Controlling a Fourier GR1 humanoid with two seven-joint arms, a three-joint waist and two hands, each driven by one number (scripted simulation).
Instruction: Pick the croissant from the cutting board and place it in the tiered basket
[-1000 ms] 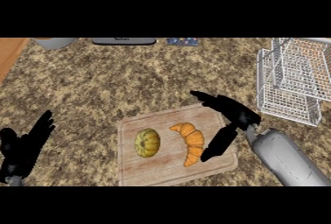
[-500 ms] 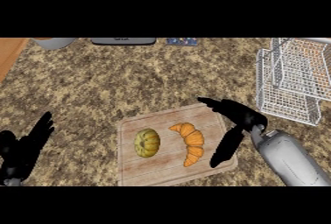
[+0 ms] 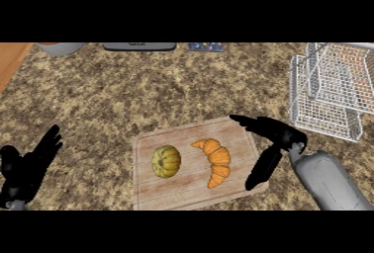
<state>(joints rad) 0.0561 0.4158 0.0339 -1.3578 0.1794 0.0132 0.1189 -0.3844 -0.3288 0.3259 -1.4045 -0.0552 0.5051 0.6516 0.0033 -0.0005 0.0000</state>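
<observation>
- Right robot hand [image 3: 272, 141] hovers at the right edge of the cutting board [image 3: 182, 190], spread wide with fingers and thumb apart and holding nothing.
- Left robot hand [image 3: 27, 168] rests open, fingers up, at the lower left of the surface [image 3: 146, 94].
- On the board, the croissant [image 3: 214, 161] lies just left of the right robot hand's thumb, apart from it, with a small yellow-green gourd [image 3: 166, 161] beside it on the far side.
- It looks light, soft and flaky, so a grip that closes too far would likely crush it; its thick middle seems the best place to hold it, across its width.
- Between the board and the tiered basket [image 3: 329, 94] at the upper right, the surface gives open room; the basket's wire rim is the edge to clear.
</observation>
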